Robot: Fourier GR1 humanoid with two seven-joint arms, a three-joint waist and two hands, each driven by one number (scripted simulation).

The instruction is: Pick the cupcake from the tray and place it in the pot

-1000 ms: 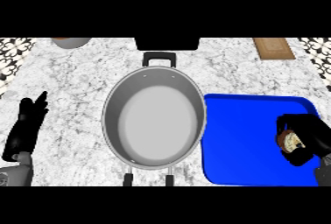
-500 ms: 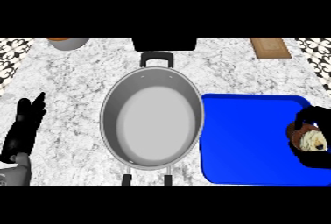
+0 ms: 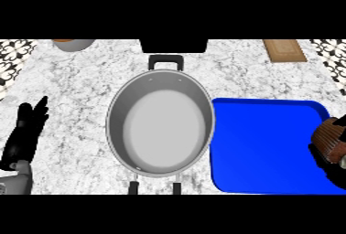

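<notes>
Right hand [image 3: 327, 157]: at the right edge of the head view, mostly cut off by the frame; black fingers curl round a brown ridged thing, read as the cupcake [image 3: 331, 137], of which only the fluted side shows. Judgement: the cupcake is in the hand's grasp; whether it is lifted off the tray or resting on it cannot be told from this view. Blue tray [image 3: 267, 146]: flat, rimmed, lying on the worktop just beside the pot's right wall; the hand and cupcake sit over its right end, and its blue floor shows nothing else on it. Pot [image 3: 162, 125]: grey metal, oval in this steep view, black handle at its far end and black handle parts at its near end; its pale floor is bare, so no cupcake is in it yet. Left hand [image 3: 27, 130]: at the left edge, fingers straight and upward, holding nothing, resting well apart from the pot. Worktop [image 3: 81, 91]: grey-white marble pattern. Far edge: a brown-rimmed bowl [image 3: 71, 43] at the left, a wooden board [image 3: 283, 49] at the right, a dark item behind the pot handle, not identifiable. Progress, as judged: the pick appears made or nearly made; left to do are the carry leftward across the tray to the pot, and the release inside it.
</notes>
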